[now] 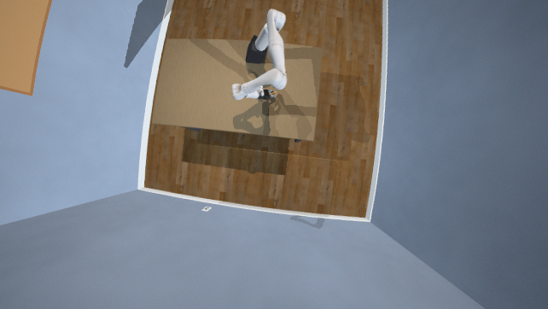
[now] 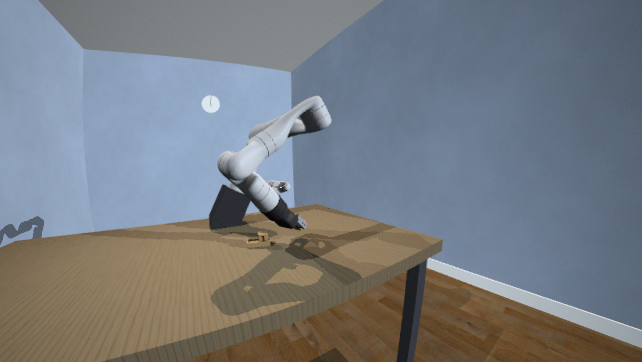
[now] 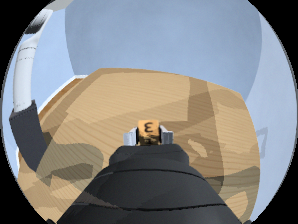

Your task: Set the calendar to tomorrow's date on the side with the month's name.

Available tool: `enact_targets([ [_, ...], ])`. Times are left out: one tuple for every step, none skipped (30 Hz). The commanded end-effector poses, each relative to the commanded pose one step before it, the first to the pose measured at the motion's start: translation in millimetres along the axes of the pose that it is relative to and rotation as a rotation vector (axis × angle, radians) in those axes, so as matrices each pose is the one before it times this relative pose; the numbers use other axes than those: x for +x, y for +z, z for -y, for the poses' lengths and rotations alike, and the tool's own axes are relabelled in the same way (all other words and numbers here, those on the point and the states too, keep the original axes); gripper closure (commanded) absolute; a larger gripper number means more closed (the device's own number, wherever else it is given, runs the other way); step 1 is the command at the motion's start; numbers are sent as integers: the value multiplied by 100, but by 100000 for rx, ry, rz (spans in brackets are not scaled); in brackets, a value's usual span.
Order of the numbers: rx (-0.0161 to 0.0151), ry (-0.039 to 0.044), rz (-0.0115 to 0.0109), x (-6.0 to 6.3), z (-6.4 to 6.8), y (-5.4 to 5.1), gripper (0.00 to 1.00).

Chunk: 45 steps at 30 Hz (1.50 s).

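One cube seems in the tray; the jaws grasp another cube.

White arm folded high, elbow bent; forearm slants down. Dark wrist tilted, well off vertical. Claw low above the tabletop, fingers parted around a cube.
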<state>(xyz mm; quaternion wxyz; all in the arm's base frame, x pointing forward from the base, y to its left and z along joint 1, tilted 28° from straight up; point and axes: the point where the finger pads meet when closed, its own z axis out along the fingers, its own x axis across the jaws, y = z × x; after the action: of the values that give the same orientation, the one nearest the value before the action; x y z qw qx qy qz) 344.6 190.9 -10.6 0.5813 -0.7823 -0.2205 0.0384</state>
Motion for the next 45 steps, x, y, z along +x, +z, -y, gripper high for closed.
enact_targets([
  [174,298,280,-163,-387,377,40],
  [0,-1,1,1,-121,121,40],
  [0,0,0,0,-118,118,40],
  [0,0,0,0,-115,115,40],
  [0,1,-1,0,-111,112,40],
  [0,1,-2,-1,-107,108,40],
  [0,-1,2,1,-104,103,40],
  [0,0,0,0,0,0,40],
  [0,0,0,0,0,0,40],
  [0,-1,1,0,-99,98,40],
  [0,0,0,0,-94,94,40],
  [0,0,0,0,-89,89,40],
  [0,0,0,0,-83,83,40],
  [0,0,-1,0,-77,78,40],
  [0,1,-1,0,-72,72,40],
  [0,1,-1,0,-66,66,40],
  [0,0,1,0,-60,60,40],
  [0,-1,1,0,-54,54,40],
  [0,0,1,0,-48,48,40],
  [0,0,0,0,-42,42,40],
  [0,0,0,0,-37,36,40],
  [0,0,0,0,-31,31,40],
  [0,0,0,0,-26,26,40],
  [0,0,0,0,-21,21,40],
  [0,0,0,0,0,0,40],
  [0,0,0,0,0,0,40],
  [0,0,0,0,-16,16,40],
  [0,0,0,0,-12,12,40],
  [0,0,0,0,-8,8,40],
  [0,0,0,0,-5,5,40],
  [0,0,0,0,-3,3,40],
  [0,0,0,0,-1,1,40],
  [0,0,0,0,0,0,40],
  [0,0,0,0,0,0,40],
  [0,0,0,0,0,0,40],
  [0,0,0,0,0,0,40],
  [0,0,0,0,0,0,40],
  [0,0,0,0,0,0,40],
  [0,0,0,0,0,0,40],
  [0,0,0,0,0,0,40],
  [0,0,0,0,0,0,40],
  [0,0,0,0,0,0,40],
  [0,0,0,0,0,0,40],
  [0,0,0,0,0,0,40],
  [0,0,0,0,0,0,40],
])
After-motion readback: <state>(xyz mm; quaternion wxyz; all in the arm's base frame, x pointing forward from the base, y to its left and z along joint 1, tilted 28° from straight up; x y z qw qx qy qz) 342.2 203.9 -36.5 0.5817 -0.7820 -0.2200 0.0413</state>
